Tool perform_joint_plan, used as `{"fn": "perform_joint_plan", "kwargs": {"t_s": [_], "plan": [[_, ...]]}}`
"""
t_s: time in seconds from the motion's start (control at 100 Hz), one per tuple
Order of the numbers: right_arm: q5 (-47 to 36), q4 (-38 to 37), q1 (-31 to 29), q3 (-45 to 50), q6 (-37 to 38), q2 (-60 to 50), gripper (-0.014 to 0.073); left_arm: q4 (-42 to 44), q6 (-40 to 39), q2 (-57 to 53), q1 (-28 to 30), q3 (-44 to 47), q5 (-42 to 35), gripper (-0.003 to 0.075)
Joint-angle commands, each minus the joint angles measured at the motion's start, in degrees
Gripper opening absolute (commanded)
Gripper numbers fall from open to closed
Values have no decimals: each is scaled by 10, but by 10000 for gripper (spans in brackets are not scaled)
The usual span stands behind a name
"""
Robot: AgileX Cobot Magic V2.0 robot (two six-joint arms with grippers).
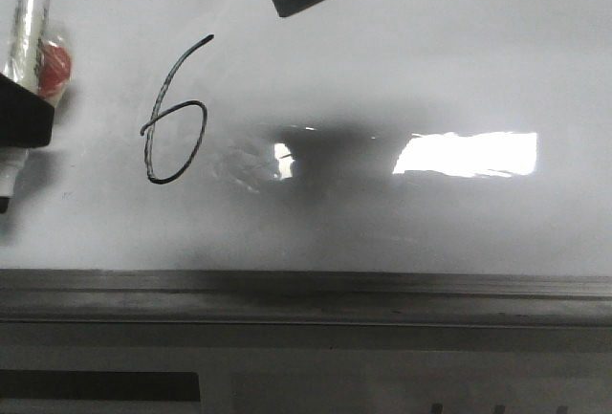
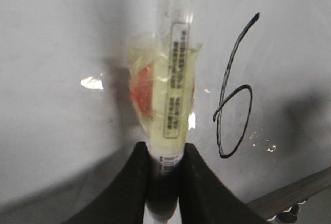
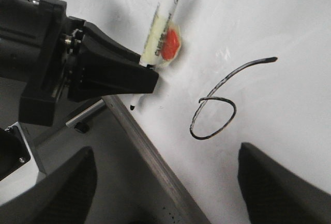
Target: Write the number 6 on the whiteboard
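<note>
1. You are looking at a glossy whiteboard (image 1: 402, 60) that fills most of the front view, with faint wipe smears, a bright rectangular glare (image 1: 466, 154) toward its right side and a grey metal rail (image 1: 306, 292) along its bottom edge.
2. A thin black number 6 (image 1: 175, 118) is drawn on the left half of the board, well above the bottom rail. It slants, with a long upper stroke rising to the right and an oval loop below (the line looks complete and closed at the loop).
3. Your left gripper (image 1: 19, 113) sits at the board's left edge, just left of the digit and apart from it. Its black jaws are clamped on a white dry-erase marker (image 1: 27, 22), which has yellowish tape and a red patch wrapped around its barrel.
4. In the right wrist view, the marker's dark tip (image 3: 133, 106) points down toward the bottom rail, close to the board's surface; you cannot tell whether it touches.
5. Your right gripper (image 3: 165, 182) hovers near the board above the digit, its two dark fingers spread wide with nothing between them.
</note>
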Motion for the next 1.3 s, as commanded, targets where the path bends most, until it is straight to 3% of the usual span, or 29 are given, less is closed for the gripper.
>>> {"fn": "perform_joint_plan", "kwargs": {"t_s": [0.0, 0.11, 0.18, 0.37, 0.46, 0.52, 0.6, 0.66, 0.75, 0.93, 1.29], "plan": [[-33, -2, -4, -18, -7, -11, 498, -20, -4, 13, 6, -24, -9, -20], [-33, -2, -4, -18, -7, -11, 498, -21, -4, 27, 6, -30, -9, -18], [-33, -2, -4, -18, -7, -11, 498, -22, -1, 28, 6, -35, -8, 39], [-30, -2, -4, -18, -7, -11, 498, -29, 0, 27, 6, -40, -5, 523], [-24, -2, -4, -18, -7, -11, 493, -31, 0, 27, 6, -42, 8, 592], [-15, -2, -4, -18, -7, -14, 428, -32, 0, 14, 6, -42, 13, 573], [-9, -2, -4, -18, -7, -22, 187, -26, 0, -22, 6, -42, 16, 463], [-8, -2, -4, -18, -7, -31, -63, -16, 0, -60, 6, -42, 16, 281], [-7, -14, -4, -18, -7, -48, -64, 21, 0, -132, 6, -42, 13, -26], [-69, -51, -4, 33, -7, -116, -64, 84, 1, -258, 6, -40, 24, -20], [-206, -108, -4, 268, -7, -336, -64, 192, 1, -469, 6, 53, 32, -20]]}}
